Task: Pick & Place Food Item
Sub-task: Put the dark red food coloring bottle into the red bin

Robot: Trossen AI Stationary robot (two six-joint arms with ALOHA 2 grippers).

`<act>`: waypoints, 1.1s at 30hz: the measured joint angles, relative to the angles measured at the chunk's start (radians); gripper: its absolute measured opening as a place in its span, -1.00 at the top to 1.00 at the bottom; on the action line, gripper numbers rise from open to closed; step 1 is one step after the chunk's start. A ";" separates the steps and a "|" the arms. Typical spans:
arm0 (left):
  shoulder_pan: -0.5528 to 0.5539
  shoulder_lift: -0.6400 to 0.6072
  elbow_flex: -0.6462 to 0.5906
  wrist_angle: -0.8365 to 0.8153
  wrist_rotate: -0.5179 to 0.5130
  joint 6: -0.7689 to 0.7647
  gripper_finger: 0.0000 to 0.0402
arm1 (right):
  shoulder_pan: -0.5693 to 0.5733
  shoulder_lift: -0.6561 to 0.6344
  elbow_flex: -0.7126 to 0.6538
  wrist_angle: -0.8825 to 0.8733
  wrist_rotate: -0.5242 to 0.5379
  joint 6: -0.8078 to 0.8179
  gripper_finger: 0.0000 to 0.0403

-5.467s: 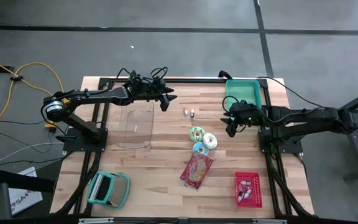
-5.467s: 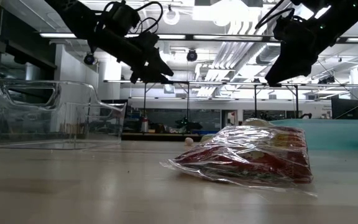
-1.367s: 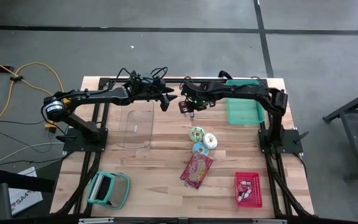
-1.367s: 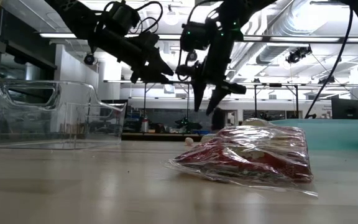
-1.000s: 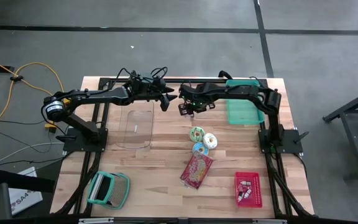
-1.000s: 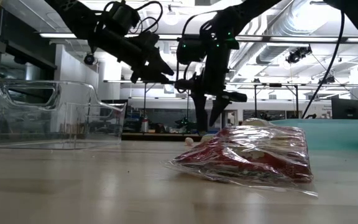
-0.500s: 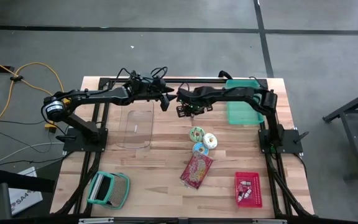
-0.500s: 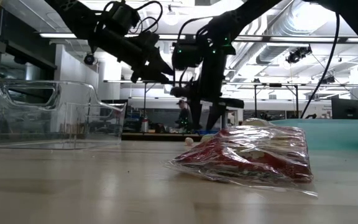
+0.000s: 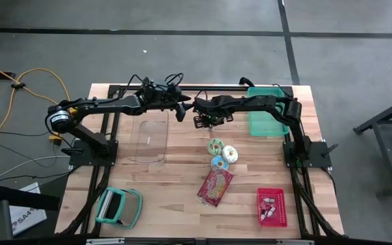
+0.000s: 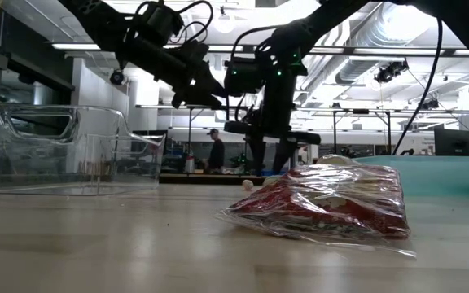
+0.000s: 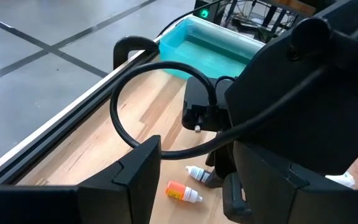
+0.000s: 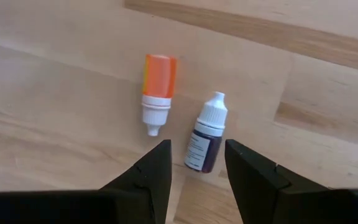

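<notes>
I'm lining up for the pick: my right end effector (image 12: 194, 163), fingers apart and empty, hangs over the dark bottle (image 12: 206, 134) lying on the desk (image 9: 182, 156) at upper centre of the high view. Next I should descend and close.

Two small bottles (image 12: 182, 118) side by side on the table (image 9: 175, 170), right hand (image 12: 194, 163) directly above.

No text can be read with certainty. A label is borne by the dark dropper bottle (image 12: 204, 143) between the right gripper's (image 12: 197, 163) fingers, but its print cannot be made out.
</notes>
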 joint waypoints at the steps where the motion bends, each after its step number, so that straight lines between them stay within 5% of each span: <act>1: 0.000 0.000 0.000 0.001 0.000 0.000 0.03 | 0.000 0.000 0.000 -0.003 0.002 0.000 0.31; 33: 0.001 0.000 0.000 -0.005 0.000 -0.001 0.03 | 0.010 0.043 0.000 0.006 0.027 0.008 0.31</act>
